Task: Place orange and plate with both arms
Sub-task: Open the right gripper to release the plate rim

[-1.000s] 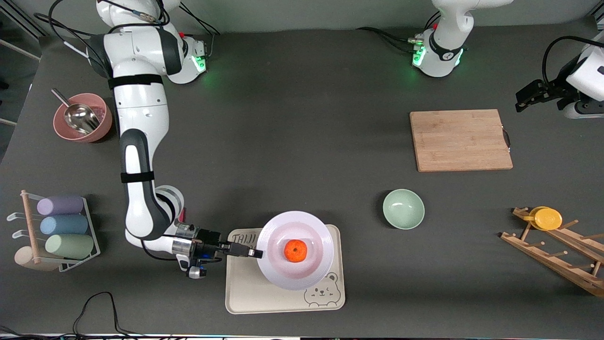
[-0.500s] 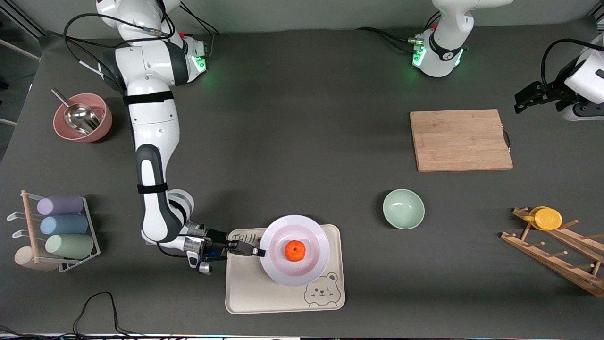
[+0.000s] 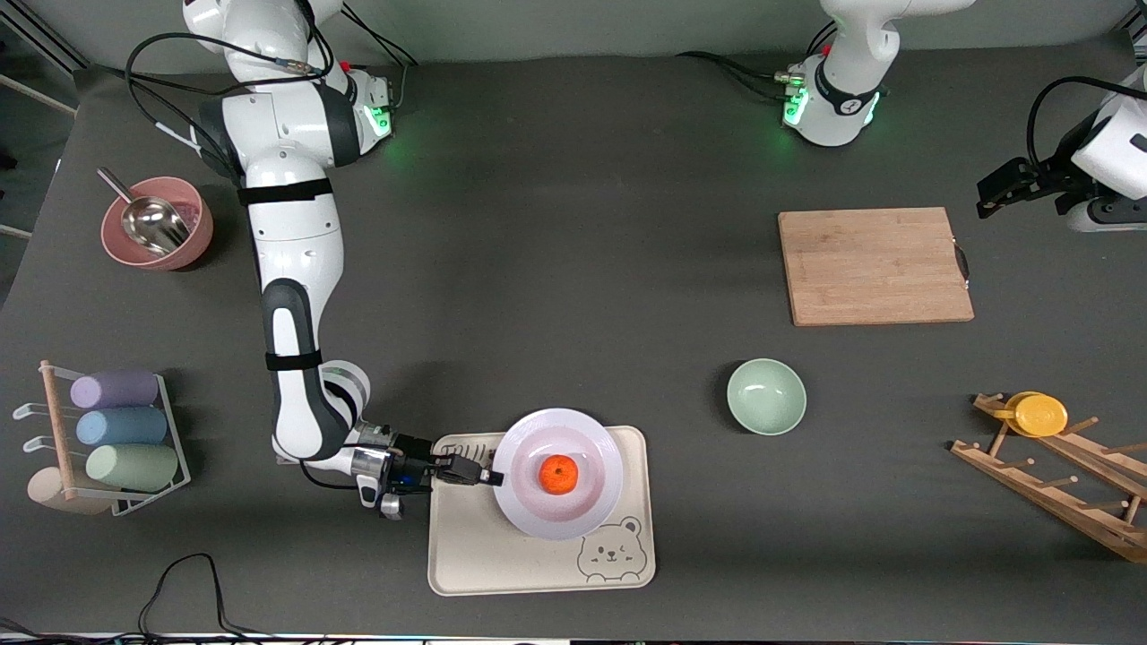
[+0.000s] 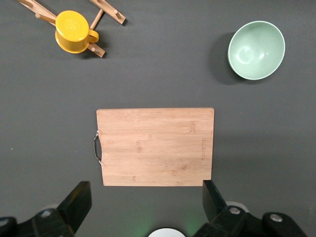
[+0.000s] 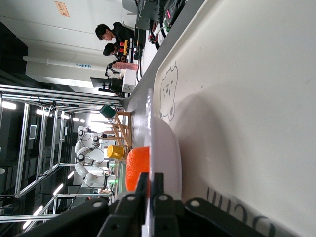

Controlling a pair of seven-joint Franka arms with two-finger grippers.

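Note:
The white plate (image 3: 591, 509) with a faint lilac tint lies over the cream bear tray (image 3: 502, 555), with the small orange (image 3: 559, 474) in its middle. My right gripper (image 3: 488, 477) is shut on the plate's rim at the right arm's end. In the right wrist view its fingers (image 5: 157, 183) pinch the plate's edge (image 5: 165, 143), with the orange (image 5: 138, 168) just past them. My left gripper (image 3: 987, 195) is open and empty in the air past the wooden board's (image 3: 874, 266) end; its fingers (image 4: 76, 203) frame the board (image 4: 155, 146) in the left wrist view.
A mint-green bowl (image 3: 766, 396) stands between tray and board. A wooden rack (image 3: 1048, 479) with a yellow cup (image 3: 1038, 415) is at the left arm's end. A pink bowl with a scoop (image 3: 154, 222) and a rack of pastel cups (image 3: 116, 428) are at the right arm's end.
My right gripper has come down with the plate and orange onto the bear tray; the plate looks smaller and flatter now. The left arm has barely moved.

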